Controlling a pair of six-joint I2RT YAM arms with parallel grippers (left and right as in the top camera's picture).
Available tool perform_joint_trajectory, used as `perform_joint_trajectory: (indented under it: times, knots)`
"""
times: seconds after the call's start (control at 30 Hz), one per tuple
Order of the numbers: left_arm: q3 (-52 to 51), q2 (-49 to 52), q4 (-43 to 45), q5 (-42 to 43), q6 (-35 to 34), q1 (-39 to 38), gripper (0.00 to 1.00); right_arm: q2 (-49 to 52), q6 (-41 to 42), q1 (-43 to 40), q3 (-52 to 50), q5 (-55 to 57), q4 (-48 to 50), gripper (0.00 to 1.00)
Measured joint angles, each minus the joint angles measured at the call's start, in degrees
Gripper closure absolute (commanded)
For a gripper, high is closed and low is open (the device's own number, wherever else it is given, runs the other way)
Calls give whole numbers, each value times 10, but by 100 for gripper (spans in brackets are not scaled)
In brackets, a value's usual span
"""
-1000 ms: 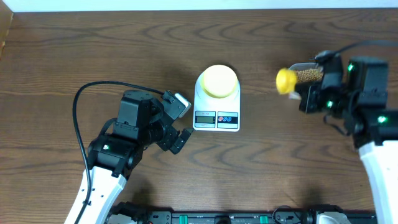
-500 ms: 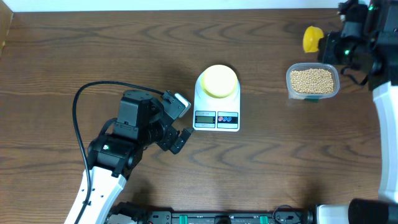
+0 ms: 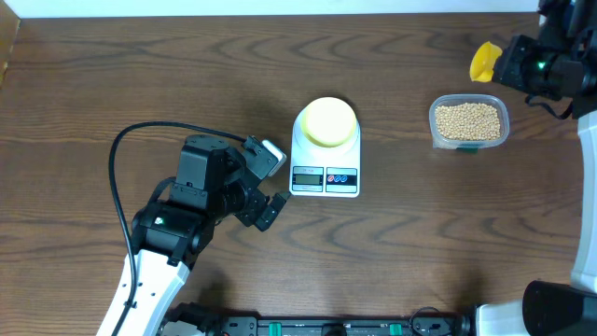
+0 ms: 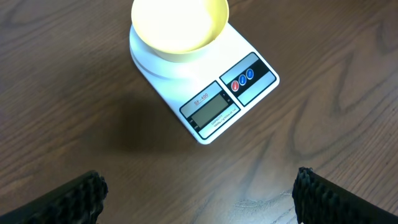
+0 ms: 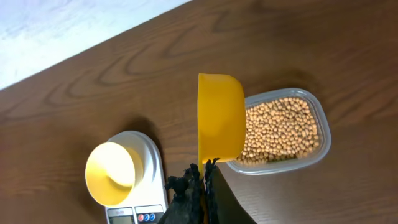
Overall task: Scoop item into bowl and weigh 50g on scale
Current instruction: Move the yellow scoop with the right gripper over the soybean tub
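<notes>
Wooden table (image 3: pixel 140 75), seen from above. White scale (image 3: pixel 325 177) at centre, display and three buttons on its near edge. Pale-yellow bowl (image 3: pixel 327 121) sits on the scale's platform. To the right, well apart from the scale, a clear tub (image 3: pixel 434 126) rests on the table, filled with tan beans (image 3: pixel 468 119). Right gripper (image 3: pixel 506 63) is at the far right corner, beyond the tub, closed on a yellow spoon (image 3: pixel 483 62) whose cup points toward table centre. Left gripper (image 3: pixel 272 182) is just left of the scale, jaws spread wide, nothing between them. Black cable (image 3: pixel 117 159) loops off the left arm.
</notes>
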Motion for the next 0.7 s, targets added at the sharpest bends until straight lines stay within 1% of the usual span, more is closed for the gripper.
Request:
perform_joint_trajectory:
  times: [0.17,0.4,0.57,0.7]
  knots:
    - [0,0,0,0,0,0,3,0,20,-3,0,0,-9,99]
    - [0,0,0,0,0,0,2,0,25,-3,0,0,-31,99]
    - [0,0,0,0,0,0,3,0,11,-3,0,0,-38,99]
    - [0,0,0,0,0,0,2,0,-19,-3,0,0,-50,99]
